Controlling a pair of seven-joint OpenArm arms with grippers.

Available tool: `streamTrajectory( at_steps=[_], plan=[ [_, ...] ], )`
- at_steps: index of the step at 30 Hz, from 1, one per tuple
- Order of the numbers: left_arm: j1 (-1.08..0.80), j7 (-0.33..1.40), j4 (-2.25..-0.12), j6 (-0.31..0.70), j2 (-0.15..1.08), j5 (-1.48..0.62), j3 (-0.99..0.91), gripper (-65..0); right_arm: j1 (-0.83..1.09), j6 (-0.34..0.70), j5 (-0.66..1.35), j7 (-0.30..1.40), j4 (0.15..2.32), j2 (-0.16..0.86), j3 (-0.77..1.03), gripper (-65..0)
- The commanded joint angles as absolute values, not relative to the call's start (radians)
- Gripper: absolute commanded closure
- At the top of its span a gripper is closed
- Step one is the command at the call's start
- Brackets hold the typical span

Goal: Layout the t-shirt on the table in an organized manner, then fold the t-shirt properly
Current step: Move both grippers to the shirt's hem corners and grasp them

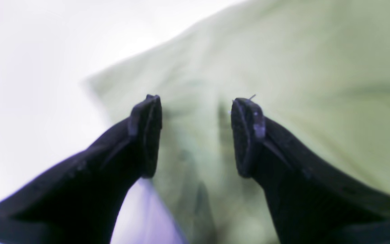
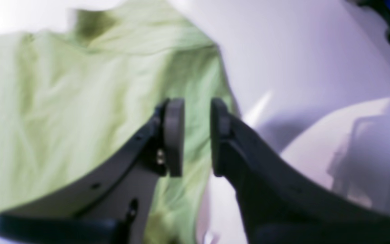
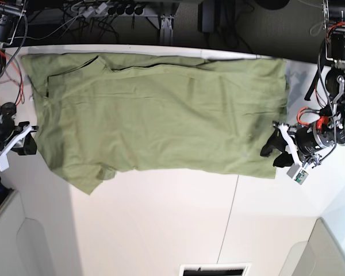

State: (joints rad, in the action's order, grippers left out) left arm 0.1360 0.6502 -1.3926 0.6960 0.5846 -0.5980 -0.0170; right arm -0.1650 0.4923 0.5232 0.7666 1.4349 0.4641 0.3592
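Between the left end effector [image 1: 196,135] fingers, spread wide, only loose olive cloth shows; nothing is pinched. Over at the opposite hem, the right end effector [image 2: 196,135] stands partly parted with a clear gap, also gripping nothing. Both hang at the t-shirt [image 3: 161,115] ends, probably because they have just let it go after stretching it. It lies spread across the far part of the tabletop [image 3: 161,224], mostly flat, one sleeve rumpled.
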Motion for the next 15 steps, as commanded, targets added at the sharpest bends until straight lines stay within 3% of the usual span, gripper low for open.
streamTrajectory(
  at_steps=[1, 7, 15],
  plan=[
    [0.204, 0.624, -1.348, 0.698, 0.604, -0.637, -0.027, -35.5, -0.23, 0.485, 0.53, 0.732, 1.405, 0.484, 0.365, -14.3],
    [0.389, 0.624, -1.008, 0.698, 0.595, -0.655, -0.027, -35.5, -0.44, 0.486, 0.48, 0.71, 1.11, 0.484, 0.365, -31.5],
    [0.463, 0.625, -0.814, 0.698, 0.576, -0.654, -0.027, -35.6, -0.605, 0.527, 0.441, 0.681, 0.785, 0.48, 0.364, -31.5]
  ],
)
